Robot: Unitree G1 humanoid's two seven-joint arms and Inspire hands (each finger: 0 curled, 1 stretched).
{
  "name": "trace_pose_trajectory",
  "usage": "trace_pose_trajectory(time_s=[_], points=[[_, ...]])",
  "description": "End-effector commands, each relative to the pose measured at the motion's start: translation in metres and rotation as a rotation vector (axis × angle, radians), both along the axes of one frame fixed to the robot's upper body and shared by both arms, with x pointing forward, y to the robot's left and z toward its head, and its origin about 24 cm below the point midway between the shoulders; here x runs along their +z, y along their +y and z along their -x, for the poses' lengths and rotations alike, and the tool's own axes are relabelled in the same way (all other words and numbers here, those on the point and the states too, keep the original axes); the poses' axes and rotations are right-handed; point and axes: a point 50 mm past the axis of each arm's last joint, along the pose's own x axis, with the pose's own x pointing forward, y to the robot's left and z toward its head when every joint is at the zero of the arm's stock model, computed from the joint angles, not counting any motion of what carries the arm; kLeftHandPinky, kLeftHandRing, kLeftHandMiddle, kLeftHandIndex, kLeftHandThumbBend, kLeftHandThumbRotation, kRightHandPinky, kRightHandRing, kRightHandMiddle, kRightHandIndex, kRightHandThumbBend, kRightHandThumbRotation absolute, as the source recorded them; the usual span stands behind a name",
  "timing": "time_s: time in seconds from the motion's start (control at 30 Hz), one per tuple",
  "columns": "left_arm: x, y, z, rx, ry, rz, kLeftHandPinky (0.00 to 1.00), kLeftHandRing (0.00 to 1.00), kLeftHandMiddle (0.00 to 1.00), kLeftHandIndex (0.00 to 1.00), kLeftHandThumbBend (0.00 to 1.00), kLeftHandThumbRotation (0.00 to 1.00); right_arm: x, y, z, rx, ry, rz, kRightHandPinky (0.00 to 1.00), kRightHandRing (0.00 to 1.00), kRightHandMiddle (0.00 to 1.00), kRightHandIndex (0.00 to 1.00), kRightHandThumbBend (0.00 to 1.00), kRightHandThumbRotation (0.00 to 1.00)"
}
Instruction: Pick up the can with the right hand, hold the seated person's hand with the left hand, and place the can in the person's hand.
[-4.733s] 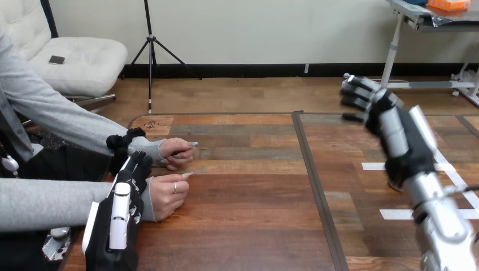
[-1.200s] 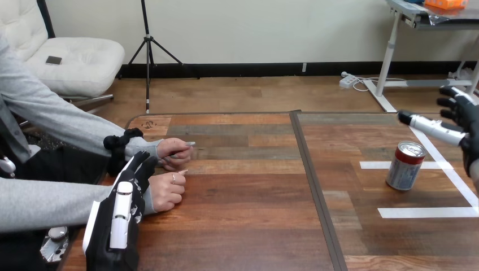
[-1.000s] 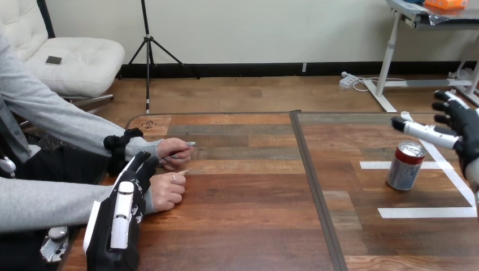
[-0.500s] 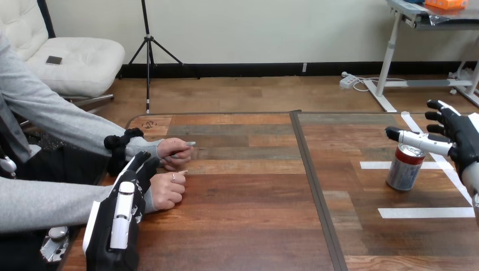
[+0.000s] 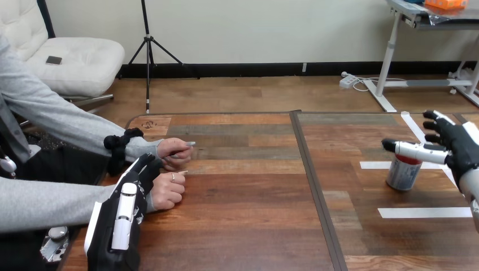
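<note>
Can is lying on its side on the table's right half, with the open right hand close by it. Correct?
Not quite. The head view shows the can standing upright, not on its side. The rest holds: it is on the right half of the table, with the open right hand close by it.

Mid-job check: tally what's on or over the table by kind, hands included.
Cans: 1, the can
Robot hands: 2, left hand, right hand
Person's hands: 2, person's farther hand, person's nearer hand
Total: 5
</note>
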Motion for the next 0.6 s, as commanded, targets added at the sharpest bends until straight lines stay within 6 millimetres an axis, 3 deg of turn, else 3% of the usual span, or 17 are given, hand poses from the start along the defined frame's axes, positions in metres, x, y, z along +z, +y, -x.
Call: trace_pose_trajectory(time_s=[0.0, 0.57], points=[[0.0176, -0.0013, -0.0192, -0.009, -0.095, -0.013, 0.95, 0.9, 0.85, 0.84, 0.34, 0.94, 0.0091, 0.0064, -0.0094, 0.015, -0.017, 0.036, 0.76, 0.9, 0.92, 0.94, 1.0, 0.29], [0.0176, -0.0016, -0.0193, -0.006, -0.096, -0.017, 0.96, 0.9, 0.84, 0.83, 0.35, 0.94, 0.0063, 0.0057, -0.0082, 0.025, 0.025, 0.053, 0.7, 0.88, 0.91, 0.92, 1.0, 0.26]])
